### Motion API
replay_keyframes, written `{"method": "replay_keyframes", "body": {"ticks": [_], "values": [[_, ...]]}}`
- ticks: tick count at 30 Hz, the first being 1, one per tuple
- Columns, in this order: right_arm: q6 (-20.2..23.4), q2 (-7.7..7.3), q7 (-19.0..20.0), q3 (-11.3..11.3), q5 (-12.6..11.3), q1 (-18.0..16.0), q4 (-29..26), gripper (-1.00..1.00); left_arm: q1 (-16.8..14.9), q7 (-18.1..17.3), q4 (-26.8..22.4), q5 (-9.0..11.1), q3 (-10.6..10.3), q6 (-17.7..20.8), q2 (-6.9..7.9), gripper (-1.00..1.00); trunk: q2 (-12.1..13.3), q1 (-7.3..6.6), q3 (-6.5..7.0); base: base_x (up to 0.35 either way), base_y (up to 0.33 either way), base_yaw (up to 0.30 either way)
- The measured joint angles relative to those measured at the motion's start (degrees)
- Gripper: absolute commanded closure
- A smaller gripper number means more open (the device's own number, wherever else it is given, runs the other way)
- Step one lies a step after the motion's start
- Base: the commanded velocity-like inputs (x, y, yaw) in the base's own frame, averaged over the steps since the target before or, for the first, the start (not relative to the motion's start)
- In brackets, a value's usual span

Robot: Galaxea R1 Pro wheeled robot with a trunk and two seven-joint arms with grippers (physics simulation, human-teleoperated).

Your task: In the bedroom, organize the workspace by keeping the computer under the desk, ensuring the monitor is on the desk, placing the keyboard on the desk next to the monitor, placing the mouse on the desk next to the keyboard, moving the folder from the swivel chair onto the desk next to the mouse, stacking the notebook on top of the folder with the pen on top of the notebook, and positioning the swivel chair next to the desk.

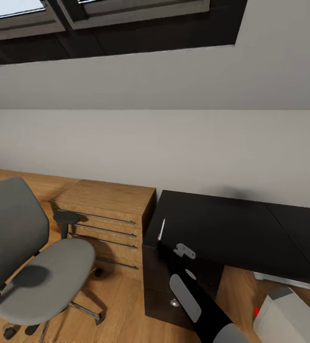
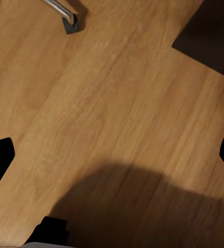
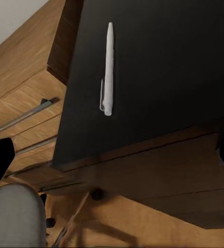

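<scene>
While R arm [image 1: 193,295] reaches over desk [image 1: 231,233] toward pen [image 3: 108,70], its claw's spread wide.

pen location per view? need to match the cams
Head view: pen lies on the black desk, at its left edge beside the wooden drawer unit.
Right wrist view: pen lies lengthwise on the dark desk top, near the edge facing the drawer unit.
Left wrist view: no pen here, just wood floor.
Shared landmark: the desk edge bordering the drawer unit.
</scene>
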Motion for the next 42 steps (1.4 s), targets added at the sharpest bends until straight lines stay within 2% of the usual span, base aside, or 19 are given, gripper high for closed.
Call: {"method": "replay_keyframes", "body": {"ticks": [8, 15, 19, 33, 37, 42], "values": [[-1.02, -0.01, 0.04, -0.03, 0.87, 0.01, -0.03, -1.0, 0.0, -0.04, 0.0, 0.0, -0.04, 0.01, -0.06, -1.0, 0.0, 0.0, -0.27, 0.0, 0.0, 0.265], [-1.53, 0.06, -0.03, -0.04, 5.61, 0.01, -0.05, -1.0, 0.0, -0.05, 0.0, 0.0, -0.11, 0.0, -0.12, -1.0, 0.0, 0.0, -0.7, 0.0, 0.0, 0.199], [-1.59, 0.01, -0.04, -0.04, 7.11, 0.01, -0.09, -1.0, 0.0, -0.05, 0.01, 0.0, -0.12, 0.0, -0.15, -1.0, 0.0, 0.0, -0.98, 0.0, 0.0, 0.177], [-1.42, -0.34, -0.13, -0.64, 7.81, 0.01, -0.71, -1.0, -0.02, -0.05, 0.02, 0.01, -0.13, 0.0, -0.16, -1.0, 0.0, 0.0, -2.01, 0.0, 0.0, 0.143], [-1.18, -0.7, -0.16, -0.66, 7.77, 0.02, -2.54, -1.0, -0.03, -0.04, 0.05, 0.01, -0.14, 0.0, -0.16, -1.0, 0.0, 0.0, -2.17, 0.0, 0.0, 0.041], [3.14, -1.74, -0.13, -0.5, 7.45, 0.01, -4.53, -1.0, -0.03, -0.02, 0.27, 0.01, -0.14, 0.0, -0.16, -1.0, 0.0, 0.0, -2.21, 0.0, 0.0, 0.009]]}}
